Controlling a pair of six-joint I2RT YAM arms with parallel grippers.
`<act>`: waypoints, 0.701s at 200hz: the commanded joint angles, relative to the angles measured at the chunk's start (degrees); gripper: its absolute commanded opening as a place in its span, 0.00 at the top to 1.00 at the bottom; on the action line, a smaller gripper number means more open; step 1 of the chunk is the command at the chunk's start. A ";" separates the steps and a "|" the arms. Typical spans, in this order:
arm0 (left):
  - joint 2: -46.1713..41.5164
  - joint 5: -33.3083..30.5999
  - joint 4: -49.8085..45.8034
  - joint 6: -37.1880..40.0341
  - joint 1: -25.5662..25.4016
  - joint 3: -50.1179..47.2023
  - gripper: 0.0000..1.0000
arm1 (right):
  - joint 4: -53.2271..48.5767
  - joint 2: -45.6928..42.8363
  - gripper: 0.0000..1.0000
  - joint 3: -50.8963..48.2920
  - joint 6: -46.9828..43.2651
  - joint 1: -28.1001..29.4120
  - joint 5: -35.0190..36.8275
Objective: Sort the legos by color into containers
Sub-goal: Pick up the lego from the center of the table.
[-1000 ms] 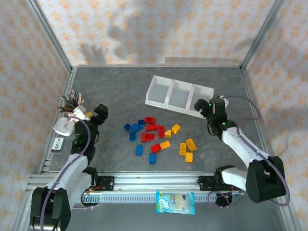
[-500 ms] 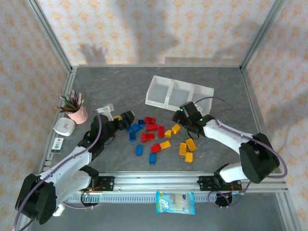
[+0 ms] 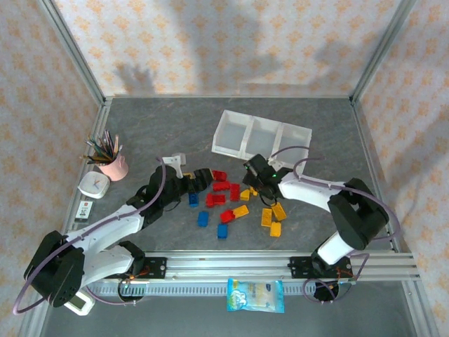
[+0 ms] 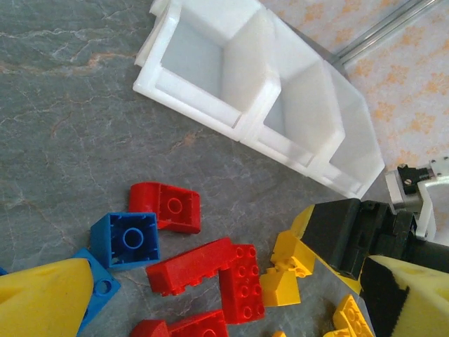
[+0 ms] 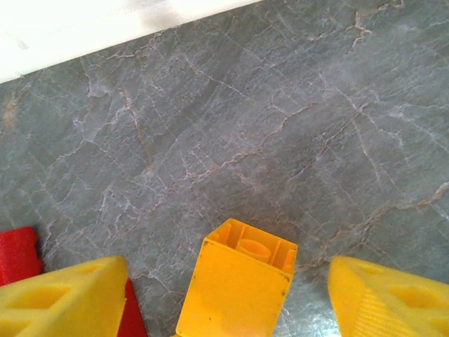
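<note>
My right gripper (image 5: 226, 272) stands open either side of an orange brick (image 5: 235, 298), touching neither side; the brick's near end is cut off. My left gripper (image 4: 224, 298) gapes wide above red bricks (image 4: 189, 270), with the tray (image 4: 200, 102) beyond.

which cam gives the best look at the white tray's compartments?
Left wrist: the white tray is close, its three compartments and dividers plain to see. Top external has the whole tray, small and far. Right wrist catches a white strip along its top edge, probably the tray's wall.
</note>
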 commanded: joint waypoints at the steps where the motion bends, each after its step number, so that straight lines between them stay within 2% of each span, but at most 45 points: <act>1: 0.38 0.07 -1.41 1.72 -0.89 1.91 0.01 | -0.42 1.89 0.30 1.68 1.26 0.51 2.97; 43: 0.92 0.16 -1.84 1.97 -1.24 2.35 0.01 | -0.21 4.39 0.38 3.57 -0.36 0.95 3.30; 83: 0.87 0.09 -2.16 2.20 -1.34 2.06 0.01 | 0.40 5.25 0.48 3.96 -1.90 1.04 3.32; 103: 0.80 0.32 -2.88 2.48 -1.34 2.61 0.01 | 0.74 5.59 0.58 3.88 -3.29 1.04 2.66; 140: 0.07 -0.37 -3.74 2.68 -1.34 2.79 0.01 | -0.51 5.58 0.65 4.47 -5.15 1.04 3.31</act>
